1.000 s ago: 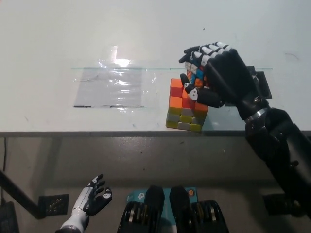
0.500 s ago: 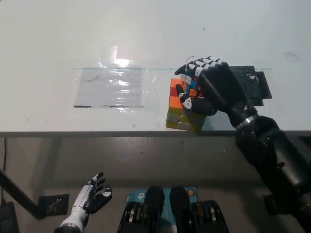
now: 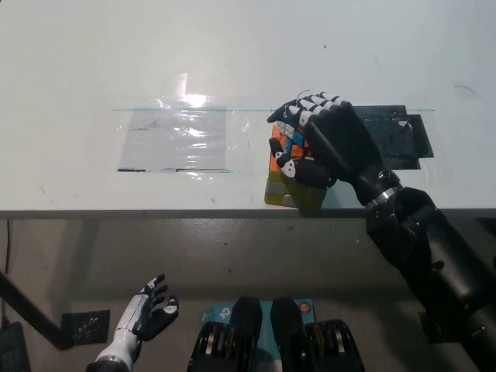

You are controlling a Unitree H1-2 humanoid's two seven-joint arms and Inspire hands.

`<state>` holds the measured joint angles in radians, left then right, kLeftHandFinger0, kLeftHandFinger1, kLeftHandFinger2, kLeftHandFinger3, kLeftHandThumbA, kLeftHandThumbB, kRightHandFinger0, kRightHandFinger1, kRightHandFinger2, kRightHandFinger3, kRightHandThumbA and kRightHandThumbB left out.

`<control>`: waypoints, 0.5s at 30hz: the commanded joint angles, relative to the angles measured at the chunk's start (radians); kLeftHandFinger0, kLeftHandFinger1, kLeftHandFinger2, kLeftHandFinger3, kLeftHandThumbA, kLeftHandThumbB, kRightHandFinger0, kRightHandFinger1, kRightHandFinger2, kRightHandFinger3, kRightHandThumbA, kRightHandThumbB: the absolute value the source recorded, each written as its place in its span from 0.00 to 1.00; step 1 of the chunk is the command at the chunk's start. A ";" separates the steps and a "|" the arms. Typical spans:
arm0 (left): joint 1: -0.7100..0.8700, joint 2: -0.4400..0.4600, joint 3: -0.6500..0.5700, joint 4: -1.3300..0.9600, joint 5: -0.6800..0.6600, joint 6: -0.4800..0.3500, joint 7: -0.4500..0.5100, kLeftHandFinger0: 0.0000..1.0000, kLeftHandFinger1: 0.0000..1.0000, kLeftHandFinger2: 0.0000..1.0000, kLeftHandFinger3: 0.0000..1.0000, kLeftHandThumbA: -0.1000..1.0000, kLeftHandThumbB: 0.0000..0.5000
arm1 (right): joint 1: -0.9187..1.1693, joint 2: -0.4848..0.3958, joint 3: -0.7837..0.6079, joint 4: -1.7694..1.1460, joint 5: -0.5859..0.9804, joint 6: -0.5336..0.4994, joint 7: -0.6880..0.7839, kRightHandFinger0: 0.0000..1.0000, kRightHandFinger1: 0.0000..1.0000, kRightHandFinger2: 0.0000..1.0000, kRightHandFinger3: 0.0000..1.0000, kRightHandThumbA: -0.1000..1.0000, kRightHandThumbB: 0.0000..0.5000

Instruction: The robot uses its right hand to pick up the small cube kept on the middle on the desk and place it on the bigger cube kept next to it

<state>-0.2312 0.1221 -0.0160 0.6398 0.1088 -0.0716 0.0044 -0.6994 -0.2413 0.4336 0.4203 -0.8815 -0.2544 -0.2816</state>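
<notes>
Since a sec ago my right hand (image 3: 316, 143) has slid left and down, now sitting right over the big cube (image 3: 291, 182) w/ fingers curled round the small cube (image 3: 292, 141). Small cube is pinched in the hand, above the big cube's top; can't tell if touching yet, fingers hide the seam. Big cube sits at the desk (image 3: 93, 62) front edge, just right of the plastic sheet (image 3: 182, 139). Left hand (image 3: 151, 314) idles low, below the desk, fingers loosely spread. Risk imo: big cube is so near the edge that a downward or sideways shove could tip it off; releasing off-centre could make the small cube slide off.
</notes>
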 commanded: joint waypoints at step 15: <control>-0.014 0.016 -0.004 -0.040 0.006 -0.011 -0.001 1.00 1.00 1.00 1.00 0.37 0.59 | -0.023 -0.036 0.004 -0.083 -0.041 0.079 0.117 0.26 0.53 0.75 1.00 0.29 0.00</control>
<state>-0.2311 0.1221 -0.0164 0.6243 0.1097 -0.0694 0.0032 -0.6962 -0.2559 0.4322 0.3898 -0.8896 -0.2302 -0.2424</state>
